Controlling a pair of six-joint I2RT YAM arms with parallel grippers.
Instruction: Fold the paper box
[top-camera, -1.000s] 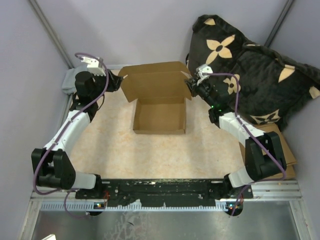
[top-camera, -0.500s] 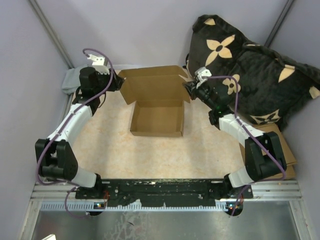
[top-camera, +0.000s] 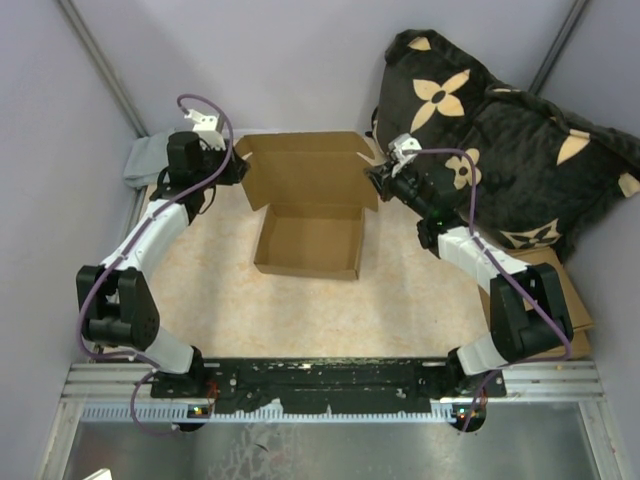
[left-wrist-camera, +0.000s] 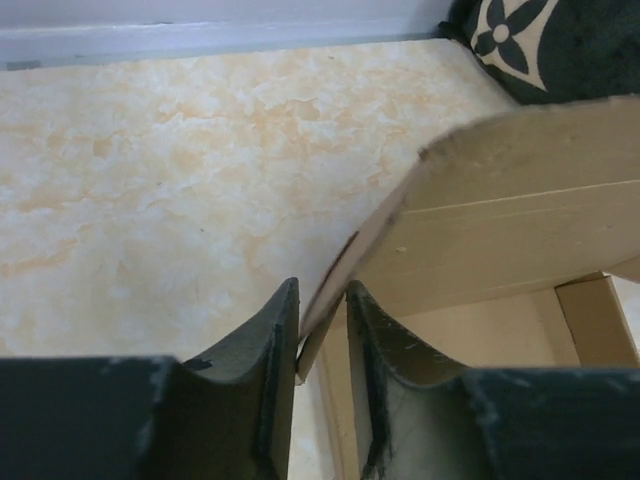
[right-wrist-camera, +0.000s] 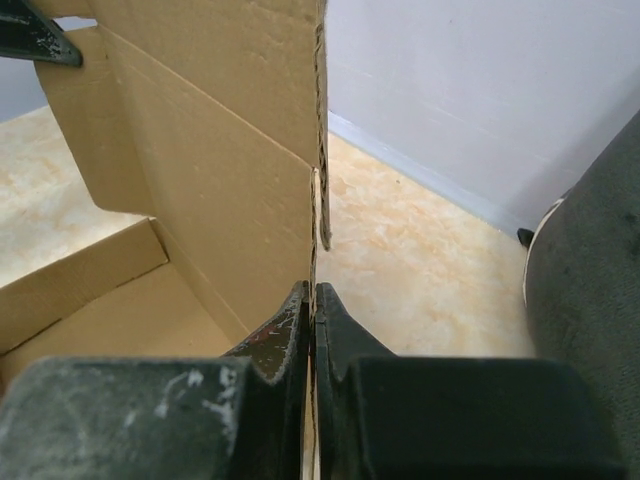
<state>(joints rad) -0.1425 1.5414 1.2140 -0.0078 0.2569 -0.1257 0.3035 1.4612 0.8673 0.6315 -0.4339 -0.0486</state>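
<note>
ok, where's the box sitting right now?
In the top view the paper box sits far-centre on the table, lid raised, between the left tool and right tool, the left closing around one lid edge, the right pinching the other; black cushion to its right.

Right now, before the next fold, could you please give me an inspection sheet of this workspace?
Surface: beige marbled tabletop.
Job's things: paper box, tray formed, lid raised open.
Clutter: flat cardboard stack at right; grey bundle at far left.
Grippers: left pincer partly open, closing around lid's left edge; right pincer shut on its right edge.
Cables: purple cable looping over each arm.
Surroundings: lilac walls; black flowered cushion at far right.
</note>
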